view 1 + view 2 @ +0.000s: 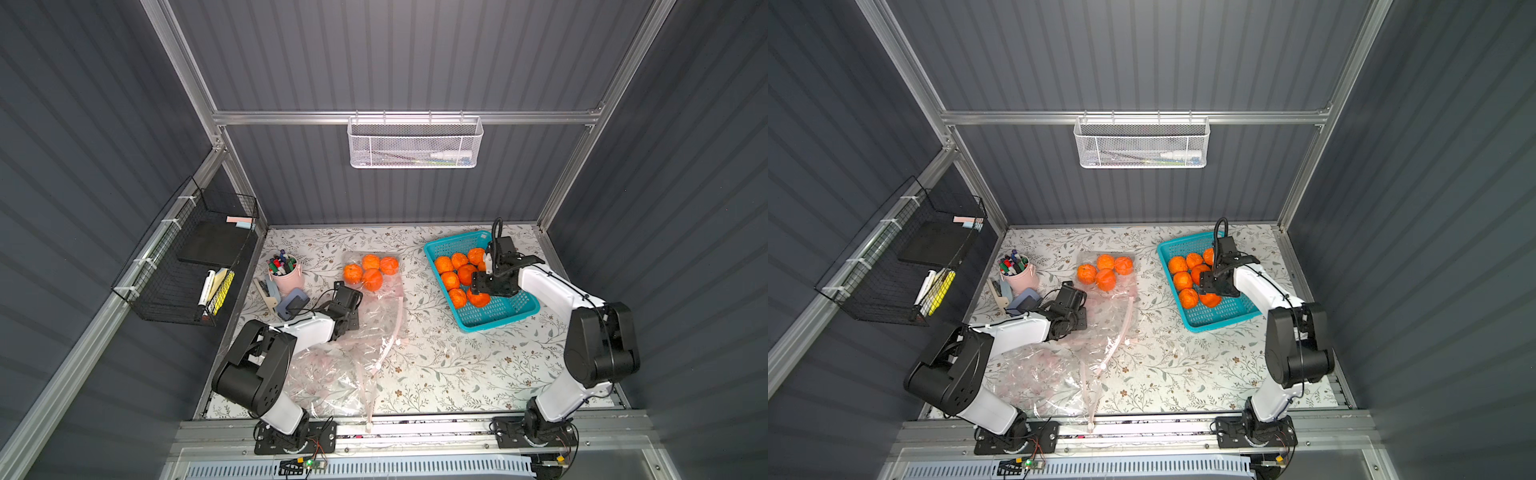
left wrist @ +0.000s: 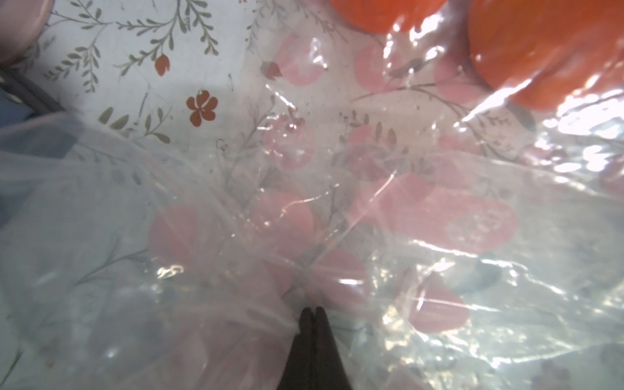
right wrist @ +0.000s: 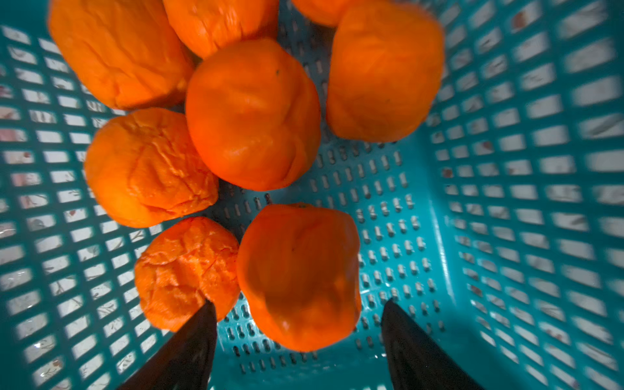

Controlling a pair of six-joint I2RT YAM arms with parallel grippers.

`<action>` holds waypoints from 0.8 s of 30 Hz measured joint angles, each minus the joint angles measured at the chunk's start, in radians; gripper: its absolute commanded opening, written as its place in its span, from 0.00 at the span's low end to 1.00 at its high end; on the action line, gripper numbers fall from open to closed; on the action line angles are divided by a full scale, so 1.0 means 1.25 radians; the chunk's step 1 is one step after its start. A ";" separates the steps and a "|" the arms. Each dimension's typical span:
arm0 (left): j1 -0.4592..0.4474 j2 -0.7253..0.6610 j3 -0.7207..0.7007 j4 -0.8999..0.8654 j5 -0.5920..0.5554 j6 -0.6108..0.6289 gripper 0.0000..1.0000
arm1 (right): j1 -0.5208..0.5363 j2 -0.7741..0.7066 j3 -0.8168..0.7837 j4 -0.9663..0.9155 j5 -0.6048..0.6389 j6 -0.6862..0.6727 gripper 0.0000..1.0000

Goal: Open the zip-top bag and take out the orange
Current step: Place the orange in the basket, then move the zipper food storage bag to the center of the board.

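The clear zip-top bag (image 1: 374, 320) with pink spots lies crumpled on the table's left half, and its pink zip strip (image 1: 395, 328) curves along its right side. Several oranges (image 1: 371, 270) sit at its far end, seen under the film in the left wrist view (image 2: 540, 50). My left gripper (image 1: 351, 322) (image 2: 312, 312) is shut, pinching the bag's film just short of them. My right gripper (image 1: 478, 291) (image 3: 299, 303) hangs open over the teal basket (image 1: 494, 311). An orange (image 3: 297, 270) lies between its spread fingers with a gap on each side.
Several more oranges (image 3: 253, 114) fill the teal basket (image 3: 506, 202) at the right. A pink cup of markers (image 1: 284, 270) and desk items (image 1: 291, 303) stand left of the bag. A black wire basket (image 1: 187, 257) hangs on the left wall and a white mesh basket (image 1: 415, 141) on the back wall.
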 measured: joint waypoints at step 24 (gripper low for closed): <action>-0.022 -0.349 0.137 -0.327 0.333 -0.002 0.43 | 0.007 -0.334 -0.178 0.224 -0.195 -0.012 0.75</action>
